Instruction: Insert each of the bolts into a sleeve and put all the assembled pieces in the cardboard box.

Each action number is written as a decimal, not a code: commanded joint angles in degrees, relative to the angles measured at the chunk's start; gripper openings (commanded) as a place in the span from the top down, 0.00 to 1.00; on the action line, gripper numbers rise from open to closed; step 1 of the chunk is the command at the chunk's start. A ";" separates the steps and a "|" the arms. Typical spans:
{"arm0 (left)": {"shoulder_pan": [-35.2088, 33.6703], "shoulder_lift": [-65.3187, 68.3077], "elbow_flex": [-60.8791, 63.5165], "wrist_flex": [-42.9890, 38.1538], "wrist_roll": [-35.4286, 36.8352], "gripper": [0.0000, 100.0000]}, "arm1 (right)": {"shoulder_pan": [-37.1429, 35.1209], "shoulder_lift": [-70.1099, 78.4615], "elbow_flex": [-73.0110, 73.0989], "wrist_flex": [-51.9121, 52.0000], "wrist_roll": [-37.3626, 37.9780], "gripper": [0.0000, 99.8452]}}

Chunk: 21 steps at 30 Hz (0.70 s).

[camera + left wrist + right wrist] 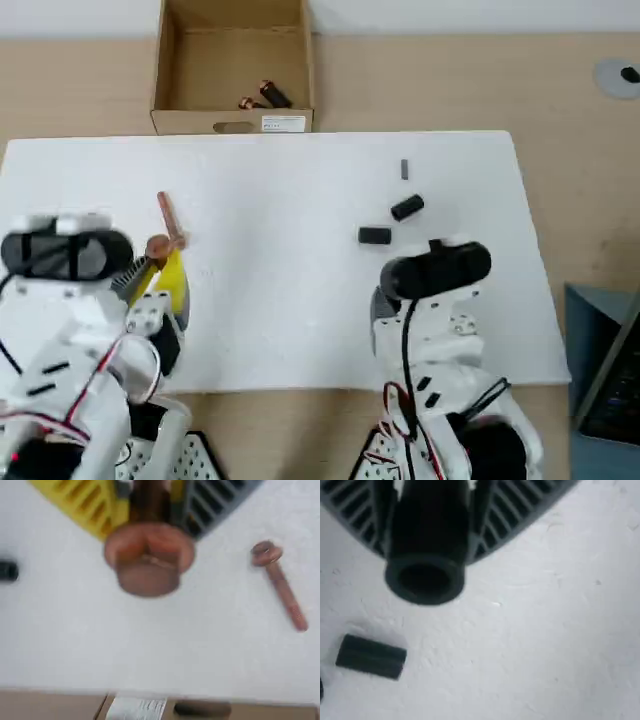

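My left gripper (150, 502) is clamped on a bolt (149, 560), gripping the shank with the copper head pointing out past the fingertips. My right gripper (429, 550) is closed round a black sleeve (427, 515), whose open bore faces outward beyond its fingers. The two grippers are well apart across the white board (300, 320), so I judge this pair is picked up but not yet joined. A second bolt (280, 582) lies flat just beside my left gripper, a little past its tip on the box side. A loose sleeve (371, 656) lies on its side near my right gripper. Another sleeve (406, 208) sits just beyond that one. A small dark piece (404, 170) lies farther out from the same gripper, too small for me to name. The cardboard box (165, 70) stands ahead of both grippers at the far edge of the board. Inside it is an assembled piece (265, 97), copper and black together, though I cannot tell whether it is one or two. So I judge the task is partly done. I have yet to mate the pair I hold and box it, then do the same with the bolt on the board.
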 commanded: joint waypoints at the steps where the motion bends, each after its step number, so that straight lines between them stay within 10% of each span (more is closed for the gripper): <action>1: 0.70 -7.78 5.01 -5.10 4.66 1.00 | -4.88 -4.88 0.48 -2.81 1.76 0.99; 21: 14.24 -9.63 9.14 -23.30 21.01 1.00 | -31.78 -4.88 4.97 -14.77 5.01 0.99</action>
